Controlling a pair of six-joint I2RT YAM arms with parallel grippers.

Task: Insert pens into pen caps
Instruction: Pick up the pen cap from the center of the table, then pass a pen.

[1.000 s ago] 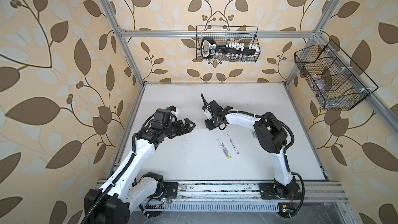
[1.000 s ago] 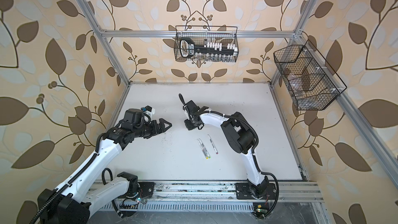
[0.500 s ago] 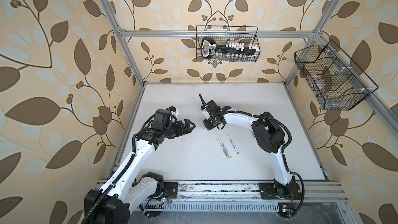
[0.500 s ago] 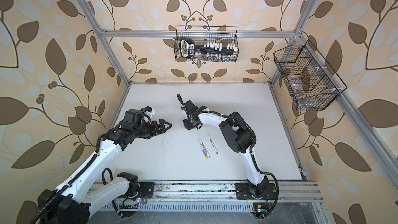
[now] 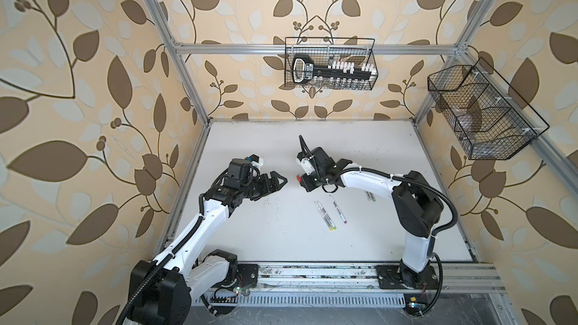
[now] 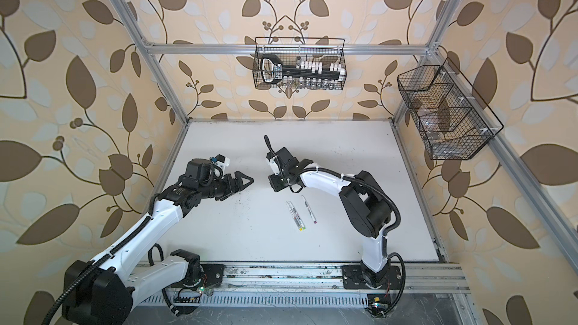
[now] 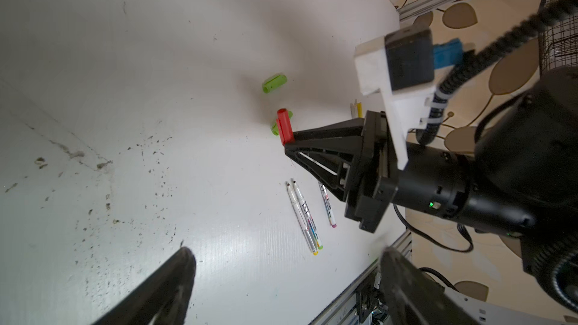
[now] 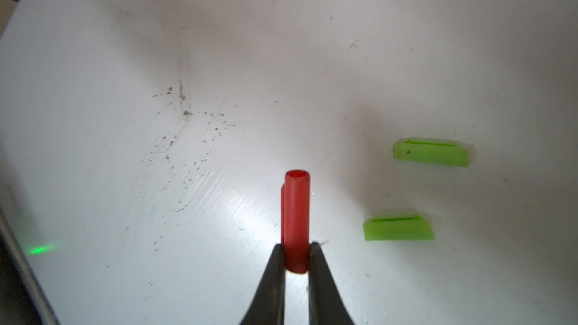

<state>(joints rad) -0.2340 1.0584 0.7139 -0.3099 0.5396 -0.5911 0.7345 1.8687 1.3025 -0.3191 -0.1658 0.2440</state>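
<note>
Nearest the base rail, three pens (image 7: 303, 214) lie loose on the white table (image 5: 250, 229). Two touch side by side and a pink-plugged pen (image 7: 328, 207) lies just beside them. Their long axes run roughly near-to-far, thin tips toward the back wall and coloured plugs toward the rail. A fourth pen (image 5: 369, 196) lies partly under the right arm. Just beyond and above the pens, the two grippers face each other, a little apart. The left gripper (image 5: 281, 179) is empty, its jaws spread wide. The right gripper (image 8: 296, 256) pinches the red cap (image 8: 295, 214) near its rear end, so the cap's axis runs on from the jaws and its hollow mouth points toward the left gripper. Farther back, two green caps (image 8: 431, 153) lie flat on the table, apart from each other. The three pens thus lie below and railward of both grippers. With the right gripper occupied, the next grasp probably falls to the left, closing on the red cap.
</note>
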